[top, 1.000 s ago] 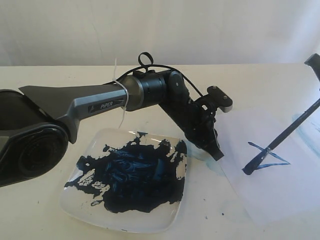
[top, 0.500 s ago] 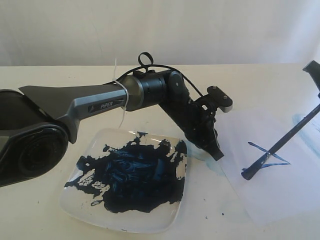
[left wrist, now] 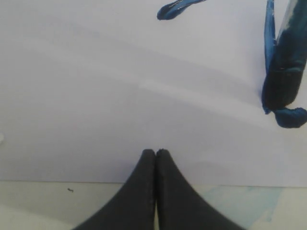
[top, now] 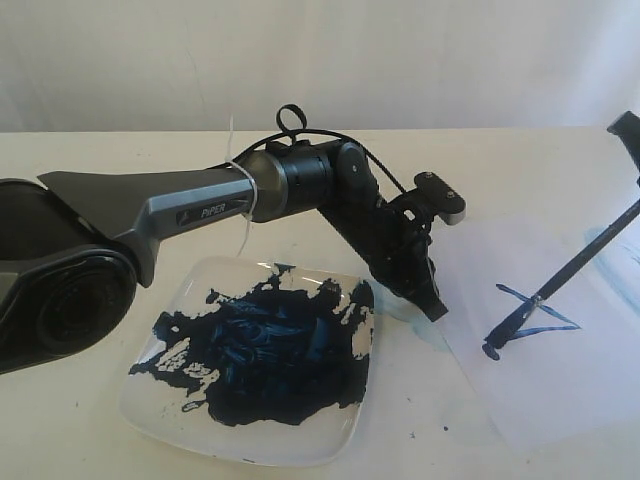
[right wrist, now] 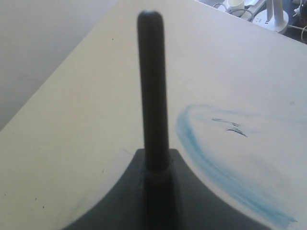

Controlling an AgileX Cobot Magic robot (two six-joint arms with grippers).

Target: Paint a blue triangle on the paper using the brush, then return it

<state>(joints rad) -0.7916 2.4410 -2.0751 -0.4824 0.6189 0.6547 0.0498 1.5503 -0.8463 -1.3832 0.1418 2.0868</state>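
Left pincer (top: 436, 308) downturned, right pincer (right wrist: 157, 166) clasping brush (top: 560, 285)

Blk brush (top: 560, 279), dk-blue triangle (top: 548, 312), pale paper (top: 590, 390), blue-smeared plate (top: 290, 448).

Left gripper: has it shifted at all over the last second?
No. The left gripper stays shut in the same spot, at the paper's edge beside the plate's far-right corner.

Right arm's fingers (top: 625, 128) mostly cut off at the exterior view's right edge, brush (top: 560, 282) losing its upper end there, paper (top: 590, 390) cropped right, blue triangle (top: 562, 316) partly behind brush.
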